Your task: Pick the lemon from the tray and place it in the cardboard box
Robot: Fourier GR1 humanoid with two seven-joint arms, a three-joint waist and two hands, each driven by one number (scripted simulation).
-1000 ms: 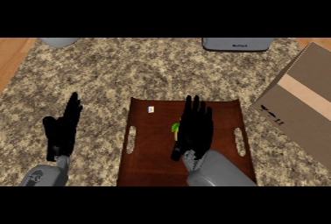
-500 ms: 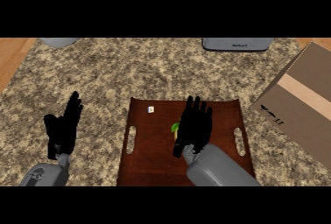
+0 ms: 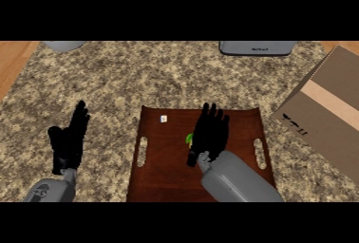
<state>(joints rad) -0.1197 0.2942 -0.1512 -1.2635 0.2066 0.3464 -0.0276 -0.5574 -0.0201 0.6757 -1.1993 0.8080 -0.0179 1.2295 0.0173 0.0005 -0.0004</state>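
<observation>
Right hand [image 3: 210, 135] is spread flat over the tray [image 3: 168, 175], fingers straight and pointing up the view, open and gripping nothing. The lemon [image 3: 189, 138] is on the tray right beneath it, only a green sliver peeking out at the hand's left edge, by the thumb side, so most of it is hidden and I can't call its long axis. That's the relation that matters: the fruit lies under the palm and a touch to the left of it, not ahead of the fingertips, so by my read the fingers need to curl down and inward around it rather than reach further. The right hand is far the nearer one; the left hand [image 3: 69, 140] rests open off the tray's left side over the speckled counter [image 3: 161, 76], fingers up. The box [image 3: 329, 111] stands off to the right, close to the tray, tilted in view with a pale tape strip and a small dark mark on its near corner, too small to read. A small white tag [image 3: 164, 118] sits near the tray's top edge, unreadable too. The grey object [image 3: 257, 47] at the top carries writing I can't make out.
</observation>
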